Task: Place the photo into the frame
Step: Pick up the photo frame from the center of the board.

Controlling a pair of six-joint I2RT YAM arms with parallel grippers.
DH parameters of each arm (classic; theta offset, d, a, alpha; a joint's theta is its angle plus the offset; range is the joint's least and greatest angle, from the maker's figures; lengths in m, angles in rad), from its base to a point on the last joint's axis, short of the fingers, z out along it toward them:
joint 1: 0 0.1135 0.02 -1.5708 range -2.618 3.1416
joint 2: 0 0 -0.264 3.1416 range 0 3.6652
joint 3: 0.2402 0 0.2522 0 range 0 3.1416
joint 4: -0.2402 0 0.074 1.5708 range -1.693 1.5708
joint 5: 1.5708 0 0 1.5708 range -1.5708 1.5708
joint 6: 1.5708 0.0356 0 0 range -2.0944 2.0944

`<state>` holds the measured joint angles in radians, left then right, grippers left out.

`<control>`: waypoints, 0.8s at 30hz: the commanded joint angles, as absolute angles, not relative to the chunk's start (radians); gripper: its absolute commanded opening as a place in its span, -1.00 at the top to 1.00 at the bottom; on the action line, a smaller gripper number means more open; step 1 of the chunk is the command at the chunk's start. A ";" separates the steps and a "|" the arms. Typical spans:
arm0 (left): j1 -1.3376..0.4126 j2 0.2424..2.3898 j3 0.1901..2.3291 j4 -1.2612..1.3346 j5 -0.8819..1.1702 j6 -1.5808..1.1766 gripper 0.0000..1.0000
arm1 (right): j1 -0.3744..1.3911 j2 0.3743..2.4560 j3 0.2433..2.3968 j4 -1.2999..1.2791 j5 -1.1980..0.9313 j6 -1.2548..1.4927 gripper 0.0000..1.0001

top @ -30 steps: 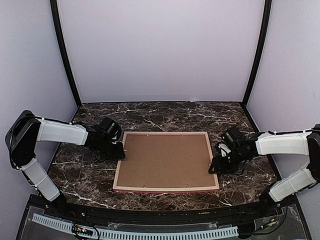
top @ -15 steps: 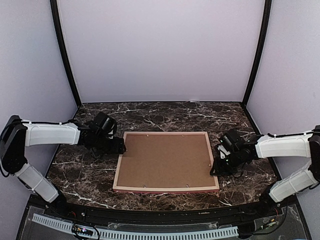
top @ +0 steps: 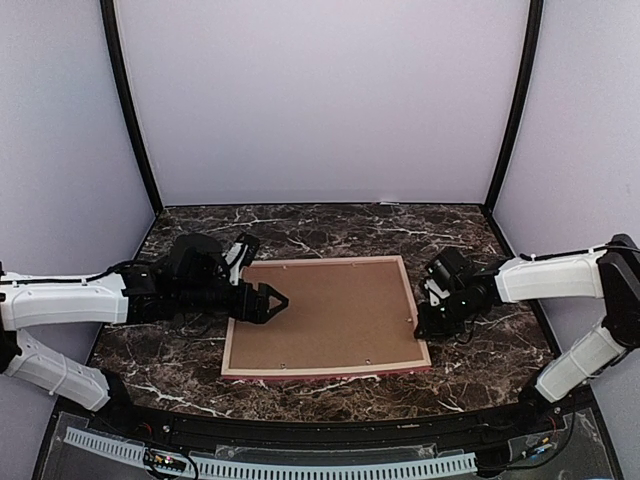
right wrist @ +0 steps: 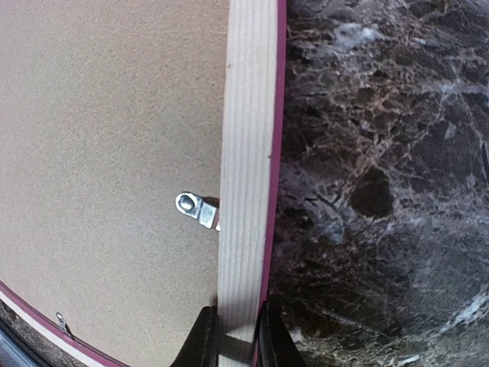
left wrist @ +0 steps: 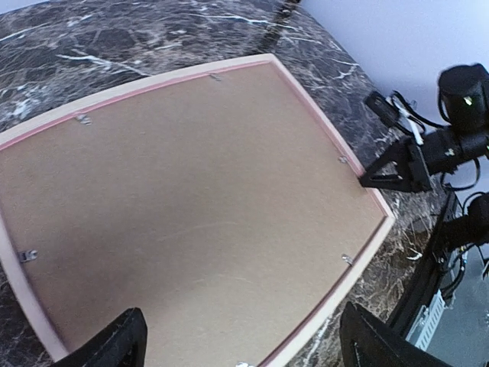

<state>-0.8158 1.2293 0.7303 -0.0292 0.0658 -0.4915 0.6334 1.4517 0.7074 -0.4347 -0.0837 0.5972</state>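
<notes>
The frame (top: 330, 371) is pictured lying face down at the middle of the dark marbled surface (top: 330, 225), its pale wood sides and thin pink edge turned up around a plain brown backing board (top: 330, 315). The frame's right rail is gripped by the right hand (top: 421, 325). In the right wrist view its two dark fingers (right wrist: 200, 340) are seen narrowed onto either side of the wood strip, near a small metal turn clip (right wrist: 195, 207) fixed on the board beside the rail. The left hand (top: 270, 306) is held over the frame's left edge, with its fingers spread wide and nothing between them; the frame is not touched by it. More small clips are seen spaced along the board's other edges.
</notes>
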 commanded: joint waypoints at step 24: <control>-1.281 1.419 0.829 0.116 -0.327 0.032 -0.98 | 0.621 1.488 0.896 -0.602 -0.169 0.450 1.00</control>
